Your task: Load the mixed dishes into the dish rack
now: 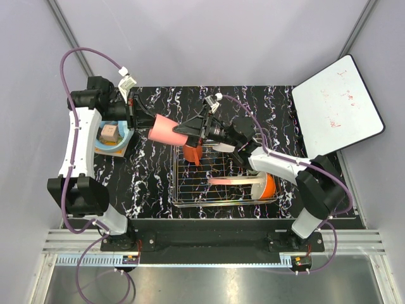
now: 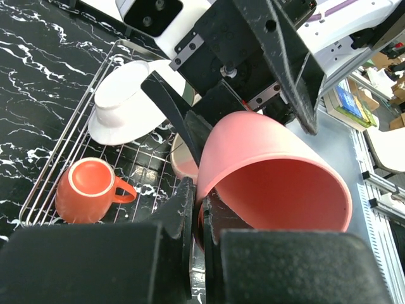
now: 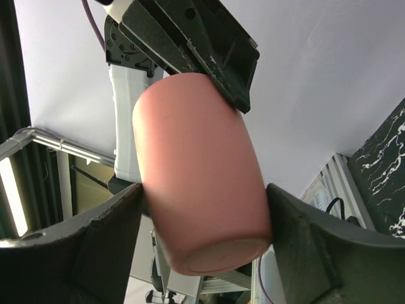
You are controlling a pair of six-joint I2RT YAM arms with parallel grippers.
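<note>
The pink cup (image 1: 163,130) hangs sideways in the air above the rack's far left corner. My left gripper (image 1: 147,121) is shut on its rim, one finger inside the cup (image 2: 272,177) and one outside (image 2: 201,209). My right gripper (image 1: 186,131) spans the cup's base (image 3: 196,171), with a finger touching each side (image 3: 204,221). The dish rack (image 1: 183,201) holds the orange-red mug (image 1: 192,152) (image 2: 88,190), a white plate (image 2: 123,101), the salmon-pink plate (image 1: 231,180) and the white-and-orange bowl (image 1: 266,185). The pale green bowl is not in view.
A light blue round tub (image 1: 114,136) with a small block in it stands at the left, under the left arm. A white board with red scribbles (image 1: 335,104) lies at the back right corner. The table top is black marble.
</note>
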